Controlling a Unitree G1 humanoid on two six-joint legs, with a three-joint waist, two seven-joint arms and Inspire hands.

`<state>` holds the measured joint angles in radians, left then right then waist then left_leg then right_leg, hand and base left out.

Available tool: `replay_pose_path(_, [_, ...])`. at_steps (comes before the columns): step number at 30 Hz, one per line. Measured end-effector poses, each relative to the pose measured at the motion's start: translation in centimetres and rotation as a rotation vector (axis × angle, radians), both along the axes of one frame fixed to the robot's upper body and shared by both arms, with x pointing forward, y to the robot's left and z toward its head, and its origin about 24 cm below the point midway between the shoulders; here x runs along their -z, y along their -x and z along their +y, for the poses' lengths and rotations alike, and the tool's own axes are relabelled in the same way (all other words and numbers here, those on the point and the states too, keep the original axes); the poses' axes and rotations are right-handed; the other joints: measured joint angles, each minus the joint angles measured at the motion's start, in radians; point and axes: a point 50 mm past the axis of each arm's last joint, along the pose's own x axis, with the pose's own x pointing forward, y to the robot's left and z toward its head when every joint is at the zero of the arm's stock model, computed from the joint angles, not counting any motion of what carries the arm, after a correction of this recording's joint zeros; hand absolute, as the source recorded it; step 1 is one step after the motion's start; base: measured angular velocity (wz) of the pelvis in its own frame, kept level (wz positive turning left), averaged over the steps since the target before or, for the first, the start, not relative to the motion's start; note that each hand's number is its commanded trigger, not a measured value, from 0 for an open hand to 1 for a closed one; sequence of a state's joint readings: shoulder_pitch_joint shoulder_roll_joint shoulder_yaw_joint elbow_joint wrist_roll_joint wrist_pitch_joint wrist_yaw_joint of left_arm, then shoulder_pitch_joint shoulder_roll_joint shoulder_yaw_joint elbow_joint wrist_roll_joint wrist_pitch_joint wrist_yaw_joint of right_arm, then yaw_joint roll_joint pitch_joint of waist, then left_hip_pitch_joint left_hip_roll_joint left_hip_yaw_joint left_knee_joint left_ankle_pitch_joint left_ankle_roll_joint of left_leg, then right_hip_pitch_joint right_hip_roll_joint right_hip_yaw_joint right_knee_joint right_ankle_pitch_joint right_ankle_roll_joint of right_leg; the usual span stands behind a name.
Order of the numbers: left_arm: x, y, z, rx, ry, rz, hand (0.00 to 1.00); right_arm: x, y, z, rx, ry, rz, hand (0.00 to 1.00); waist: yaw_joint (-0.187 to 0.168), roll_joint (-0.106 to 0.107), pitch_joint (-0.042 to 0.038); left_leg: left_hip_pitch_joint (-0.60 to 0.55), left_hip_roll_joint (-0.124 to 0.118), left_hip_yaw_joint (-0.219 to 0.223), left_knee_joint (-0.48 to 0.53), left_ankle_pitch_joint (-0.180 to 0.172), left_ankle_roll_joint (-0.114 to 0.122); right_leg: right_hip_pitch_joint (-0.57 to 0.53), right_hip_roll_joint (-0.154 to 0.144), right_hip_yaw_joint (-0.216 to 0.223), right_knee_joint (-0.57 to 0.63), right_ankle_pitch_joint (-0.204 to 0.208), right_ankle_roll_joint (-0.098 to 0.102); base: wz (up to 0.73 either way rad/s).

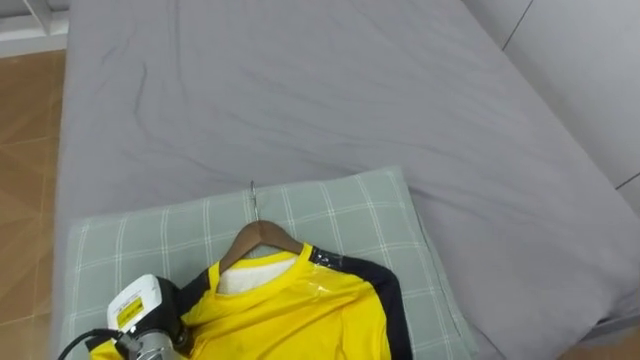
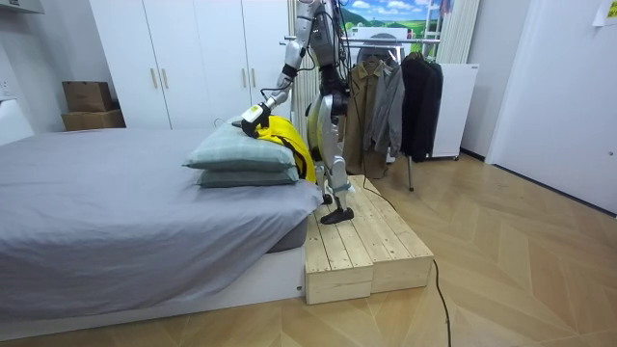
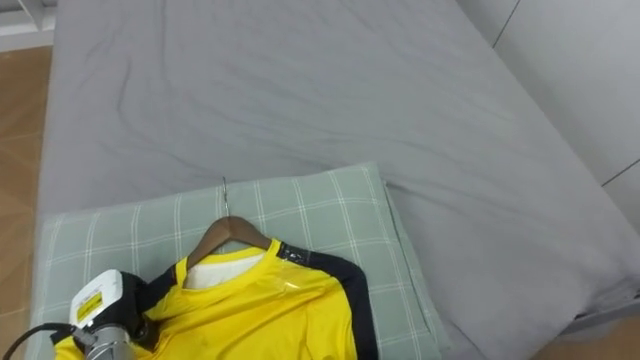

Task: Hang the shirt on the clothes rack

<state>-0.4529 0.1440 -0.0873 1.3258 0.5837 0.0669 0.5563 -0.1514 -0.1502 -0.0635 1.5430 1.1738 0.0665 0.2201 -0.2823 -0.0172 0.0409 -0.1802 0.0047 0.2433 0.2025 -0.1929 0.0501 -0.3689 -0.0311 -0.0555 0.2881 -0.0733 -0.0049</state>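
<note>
A yellow shirt (image 1: 300, 310) with black sleeves lies on a wooden hanger (image 1: 262, 235), collar around the hanger's neck. The metal hook (image 1: 254, 200) points toward the far side of the bed. Shirt and hanger rest on a pale green checked pillow (image 1: 340, 210). My left hand (image 1: 150, 312) sits at the shirt's left shoulder, its back toward me. In the room view I stand on a wooden platform (image 2: 362, 246) beside the bed, one arm stretched out to the yellow shirt (image 2: 284, 135) on the stacked pillows (image 2: 236, 154).
The grey bed (image 1: 330, 90) stretches beyond the pillow. Behind me a clothes rack (image 2: 386, 39) holds several dark garments (image 2: 395, 96). White wardrobes (image 2: 193, 58) line the back wall, and wooden floor lies at the bed's left edge (image 1: 25, 150).
</note>
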Motion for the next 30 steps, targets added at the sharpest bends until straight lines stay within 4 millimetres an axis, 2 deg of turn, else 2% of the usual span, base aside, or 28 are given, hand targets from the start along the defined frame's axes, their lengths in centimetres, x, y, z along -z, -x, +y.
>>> replay_pose_path(11, [-0.13, -0.24, 0.09, 0.011, -0.005, 0.019, 1.0, -0.04, -0.16, 0.03, 0.0, -0.001, 0.003, 0.0, -0.008, 0.004, -0.0005, 0.001, -0.001, 0.001, 0.0, 0.0, 0.0, 0.0, -0.001, 0.001, 0.002, 0.0, 0.0, 0.0])
replay_pose_path(19, [-0.12, -0.23, 0.03, 0.011, -0.005, 0.016, 1.0, -0.05, -0.19, 0.02, -0.001, 0.0, 0.002, 0.0, -0.008, 0.019, -0.0004, 0.001, -0.001, 0.001, 0.001, 0.0, 0.0, 0.0, 0.0, 0.001, 0.002, 0.0, 0.0, 0.0])
replay_pose_path(24, [-0.16, -0.24, 0.11, 0.009, -0.01, 0.012, 1.0, -0.06, -0.22, 0.02, 0.001, 0.0, 0.001, 0.0, -0.007, 0.021, -0.0006, 0.001, -0.001, 0.0, 0.0, 0.0, 0.0, 0.0, 0.0, 0.0, 0.002, 0.0, 0.0, 0.0])
replay_pose_path(30, [-0.44, -0.55, -0.05, 0.011, -0.009, -0.02, 1.0, -0.06, -0.2, -0.16, 0.042, 0.009, 0.017, 0.0, 0.008, 0.02, -0.002, 0.002, -0.001, 0.001, 0.001, 0.0, 0.0, 0.001, 0.0, 0.001, 0.004, 0.0, 0.0, 0.0])
